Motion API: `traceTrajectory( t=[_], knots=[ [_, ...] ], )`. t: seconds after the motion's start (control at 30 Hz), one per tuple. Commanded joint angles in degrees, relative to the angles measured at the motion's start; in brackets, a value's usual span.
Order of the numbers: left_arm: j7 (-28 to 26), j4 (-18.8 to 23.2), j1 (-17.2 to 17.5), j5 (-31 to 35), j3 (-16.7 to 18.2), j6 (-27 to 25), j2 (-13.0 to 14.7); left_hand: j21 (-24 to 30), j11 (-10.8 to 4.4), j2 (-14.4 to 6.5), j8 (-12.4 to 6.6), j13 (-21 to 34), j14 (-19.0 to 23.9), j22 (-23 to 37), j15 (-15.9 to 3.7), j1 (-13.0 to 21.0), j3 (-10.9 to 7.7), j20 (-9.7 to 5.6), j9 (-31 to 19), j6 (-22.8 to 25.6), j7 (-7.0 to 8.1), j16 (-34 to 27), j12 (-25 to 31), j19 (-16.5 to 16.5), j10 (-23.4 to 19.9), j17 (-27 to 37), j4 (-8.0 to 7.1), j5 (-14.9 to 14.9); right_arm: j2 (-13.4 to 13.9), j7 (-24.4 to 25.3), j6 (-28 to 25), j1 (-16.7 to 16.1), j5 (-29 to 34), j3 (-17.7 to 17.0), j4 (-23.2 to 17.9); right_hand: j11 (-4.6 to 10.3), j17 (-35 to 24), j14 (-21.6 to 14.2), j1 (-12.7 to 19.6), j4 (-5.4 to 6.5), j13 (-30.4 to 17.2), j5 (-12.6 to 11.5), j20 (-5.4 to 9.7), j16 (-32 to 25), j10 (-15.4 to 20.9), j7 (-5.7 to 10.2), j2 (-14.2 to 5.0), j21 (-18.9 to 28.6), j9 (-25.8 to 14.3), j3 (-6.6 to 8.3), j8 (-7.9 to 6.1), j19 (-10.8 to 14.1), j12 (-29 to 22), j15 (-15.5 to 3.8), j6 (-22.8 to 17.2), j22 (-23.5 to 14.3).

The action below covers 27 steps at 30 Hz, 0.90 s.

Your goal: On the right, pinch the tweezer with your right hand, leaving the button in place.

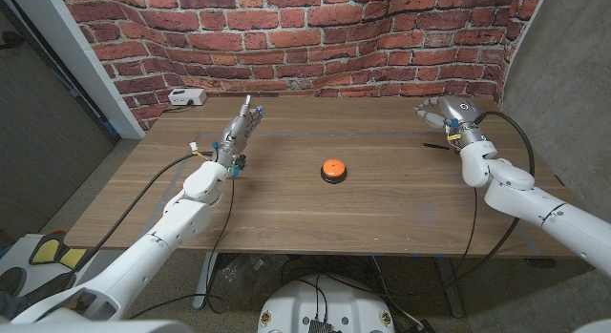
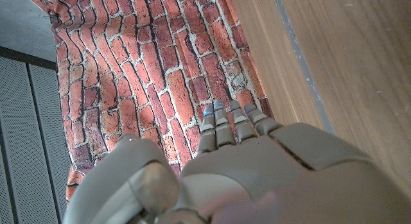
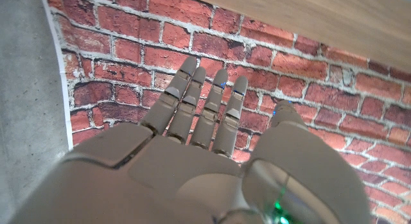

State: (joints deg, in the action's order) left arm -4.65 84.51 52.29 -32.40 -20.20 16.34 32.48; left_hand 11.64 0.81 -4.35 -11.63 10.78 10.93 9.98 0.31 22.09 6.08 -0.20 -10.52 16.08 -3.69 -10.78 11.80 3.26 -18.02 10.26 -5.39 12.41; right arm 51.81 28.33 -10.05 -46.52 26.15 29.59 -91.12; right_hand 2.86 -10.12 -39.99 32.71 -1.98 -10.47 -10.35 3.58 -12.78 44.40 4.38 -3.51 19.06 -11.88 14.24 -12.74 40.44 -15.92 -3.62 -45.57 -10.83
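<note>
An orange button [image 1: 332, 168] on a dark base sits at the middle of the wooden table [image 1: 382, 209]. A thin dark tweezer [image 1: 438, 142] lies on the table at the far right. My right hand [image 1: 442, 114] hovers well above and behind the tweezer, fingers apart and slightly curved, holding nothing. In the right wrist view that right hand [image 3: 199, 134] has its fingers [image 3: 192, 102] stretched toward the brick wall. My left hand [image 1: 242, 129] is raised at the left of the table, fingers straight and empty, well away from the button. The left wrist view shows the left hand [image 2: 250, 166] from behind.
A white box [image 1: 186, 97] with a cable lies at the table's back left corner. A brick-patterned wall [image 1: 315, 37] rises right behind the table's far edge. Cables run along both arms.
</note>
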Motion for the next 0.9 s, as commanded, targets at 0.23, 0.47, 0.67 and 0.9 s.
traceTrajectory(
  t=[0.23, 0.47, 0.67, 0.9],
  knots=[
    [3.0, -1.3, -1.9, -0.9, 0.0, -0.8, 1.2, -0.1, -0.15, 0.1, 0.08, 0.2, 0.7, 0.3, -0.08, 0.2, 0.48, 0.16, -0.3, 0.6, -0.05, -0.1, -0.2, 0.2, -0.1, 0.2, 0.08, 0.0, -4.1, -5.9, 17.3, -2.9, -22.2, -7.1, 1.7, -4.91, -0.3, 4.0, -0.9, -1.66, -0.3, 0.1, 1.49, 2.7, -4.0, -4.45, -0.49, -3.0, -0.3, 0.68, 1.85, -2.5, 3.1, 0.35, 5.3, 0.4],
    [3.7, -2.3, -2.4, -1.0, 0.0, 0.3, 0.7, -0.1, -0.13, 0.1, 0.08, 0.2, 0.8, 0.3, -0.04, 0.3, 0.54, 0.14, -0.3, 0.6, -0.11, -0.1, -0.2, 0.2, -0.1, 0.2, 0.08, 0.0, -5.9, -10.9, 19.2, -4.2, -30.8, -9.1, 1.4, -6.59, -0.5, 9.4, -3.1, -1.53, -0.4, 0.3, -0.04, 3.0, -8.2, -5.4, 0.09, -5.5, -0.1, -0.02, 2.34, -6.7, 4.6, 2.36, 9.1, 0.3],
    [5.1, -3.8, -3.3, -1.1, -0.3, 1.9, 0.0, -0.1, -0.05, 0.1, 0.08, 0.2, 0.7, 0.3, -0.06, 0.3, 0.6, 0.13, -0.3, 0.6, -0.14, -0.1, -0.2, 0.2, -0.1, 0.2, 0.08, 0.0, -8.9, -14.3, 21.1, -5.0, -39.1, -10.7, 2.3, -6.61, -0.7, 13.1, -6.4, -0.35, -0.6, 0.5, -1.01, 2.9, -10.9, -2.37, 0.44, -6.8, 0.0, -1.31, 1.57, -9.5, 4.9, 3.54, 8.6, 0.1],
    [5.9, -4.2, -3.2, -1.5, -0.2, 2.6, -0.1, 0.0, 0.26, 0.1, 0.08, 0.2, 0.8, 0.3, -0.08, 0.3, 0.71, -0.82, -0.3, 0.6, -0.27, -0.1, -0.2, 0.6, -0.1, 0.2, 0.1, 0.0, -9.7, -18.4, 22.4, -5.5, -44.9, -11.5, 2.2, -7.87, -0.8, 14.7, -10.7, 1.09, -0.6, 0.4, -1.32, 2.5, -12.8, -6.45, 1.49, -7.2, 0.3, -3.27, 2.77, -10.7, 4.7, 4.11, 13.9, 0.0]
  ],
)
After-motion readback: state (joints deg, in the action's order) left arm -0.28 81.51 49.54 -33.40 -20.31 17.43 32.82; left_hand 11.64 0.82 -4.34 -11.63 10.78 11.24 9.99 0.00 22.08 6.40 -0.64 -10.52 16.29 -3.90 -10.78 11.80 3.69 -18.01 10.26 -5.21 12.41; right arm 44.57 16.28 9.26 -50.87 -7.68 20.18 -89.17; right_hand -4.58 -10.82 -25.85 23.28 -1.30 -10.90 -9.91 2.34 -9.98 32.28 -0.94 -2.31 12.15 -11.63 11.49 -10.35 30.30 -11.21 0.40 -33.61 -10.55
